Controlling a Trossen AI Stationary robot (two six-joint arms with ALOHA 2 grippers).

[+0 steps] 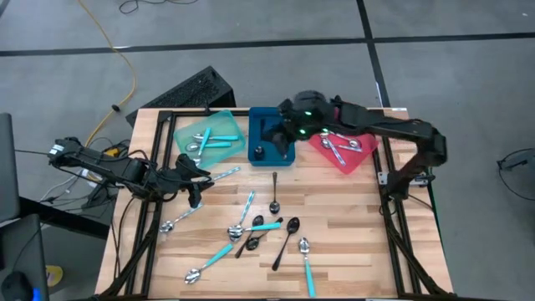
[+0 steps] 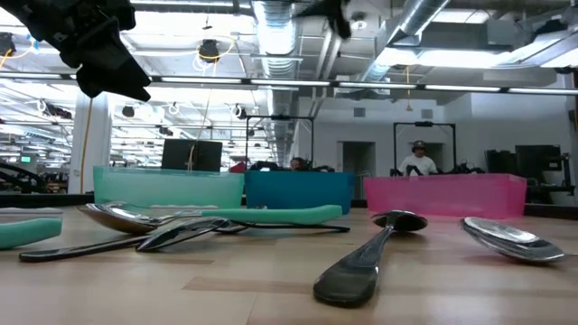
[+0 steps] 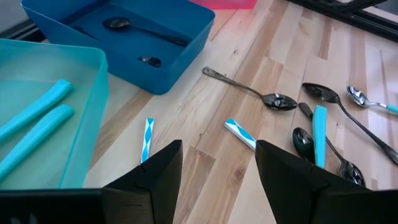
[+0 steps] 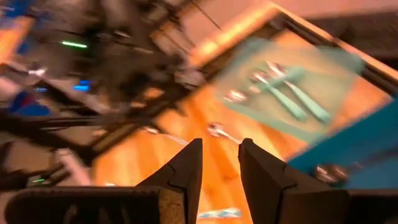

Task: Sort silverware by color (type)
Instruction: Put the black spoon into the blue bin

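Dark fingers of the left gripper (image 3: 217, 180) fill the foreground of the left wrist view, about half open with nothing between them, above bare wood near the tabletop's (image 1: 351, 242) left side. Just ahead of them lie two teal-handled spoons (image 3: 241, 133), and beyond these a silver spoon (image 3: 252, 92) and black spoons (image 3: 348, 115) are scattered loosely over the tabletop's middle, with open wood between most of them and a few touching or crossing. Beside this gripper the teal tray (image 1: 209, 136) sits along the far edge, holding teal-handled spoons. Next to it stands the blue tray (image 1: 272, 138) with black spoons in it, and then the red tray (image 1: 344, 150), set at a slant near the right edge, with silver spoons inside. The right gripper (image 4: 219, 163) is above the blue tray, its fingers only slightly apart and empty. Plain boards on the right half of the tabletop leave free space there.
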